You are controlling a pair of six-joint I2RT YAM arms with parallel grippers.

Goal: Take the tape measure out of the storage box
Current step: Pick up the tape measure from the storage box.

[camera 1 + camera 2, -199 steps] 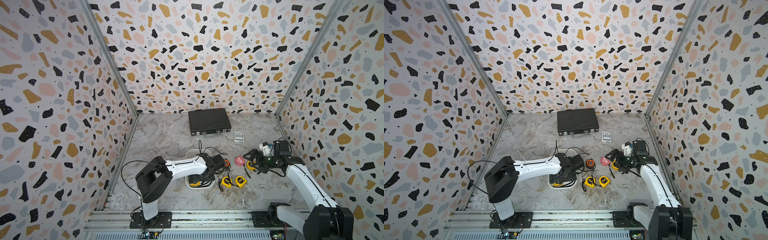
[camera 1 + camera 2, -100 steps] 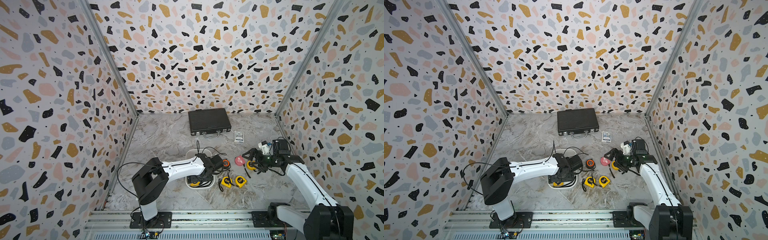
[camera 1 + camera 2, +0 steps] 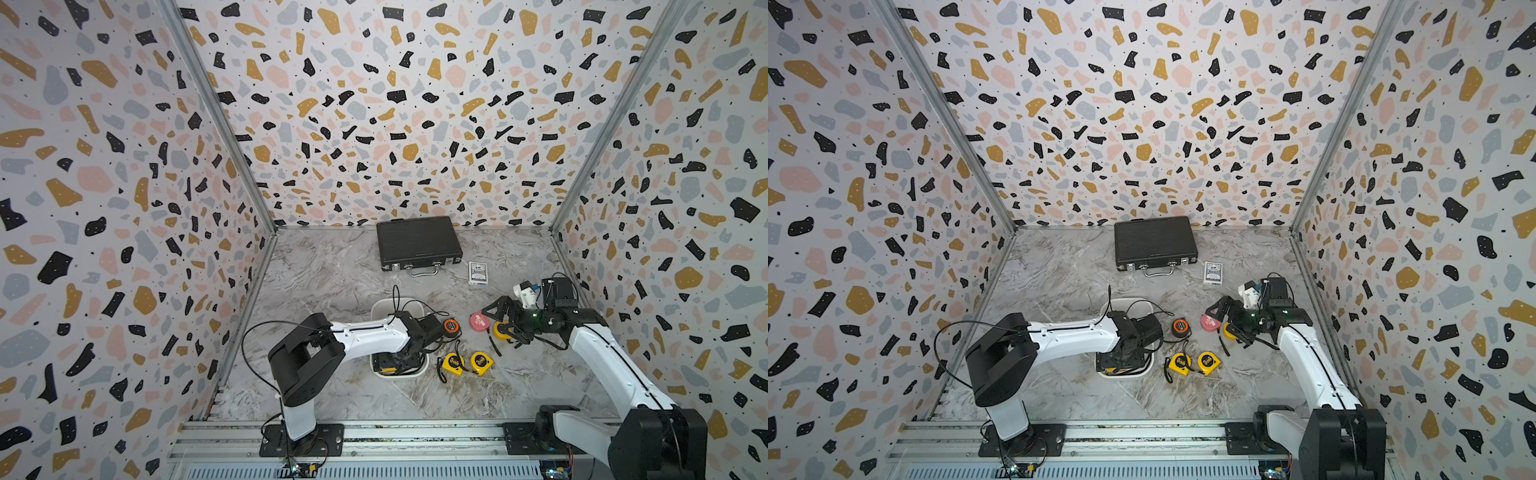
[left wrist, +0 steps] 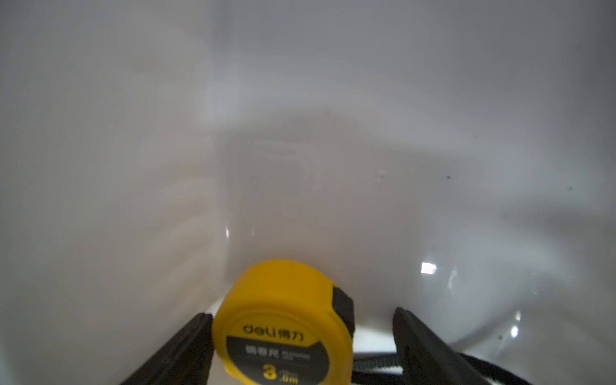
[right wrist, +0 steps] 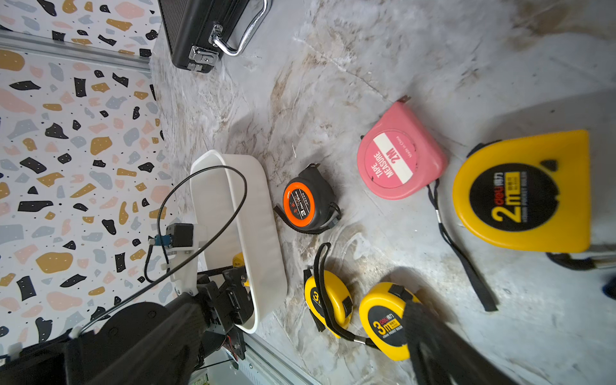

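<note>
Reaching down into the near end of the storage box point(image 3: 380, 309) with the left gripper point(image 4: 301, 315), lower than a second ago, and drawing the jaws in from their widest. Straddling the yellow tape measure point(image 4: 283, 306) sitting on the white floor of the box, label towards the wrist camera. Bringing one finger point(image 4: 186, 346) right up against its side, perhaps already touching, hard to call through the blur, while leaving the other clearly apart with bare floor showing in the gap. Not gripping yet, then: unclenched, only closing. Judging from this, entering the grasp itself, with lifting clear and carrying over the rim yet to come. Risking a sideways shove of the case unless meeting it evenly, and possibly snagging the black strap point(image 4: 373, 361) trailing beneath the far finger. Further out, leaving alone on the table point(image 3: 332, 270) a pair of yellow tape measures point(image 3: 452, 362), an orange-and-black one point(image 3: 450, 326) and a pink one point(image 3: 478, 322). Keeping the right gripper point(image 3: 500, 326) spread wide and empty over a larger yellow tape measure point(image 5: 523, 193), as a second ago. Farthest back, ignoring the black briefcase point(image 3: 417, 243) and the card pack point(image 3: 477, 273).
</note>
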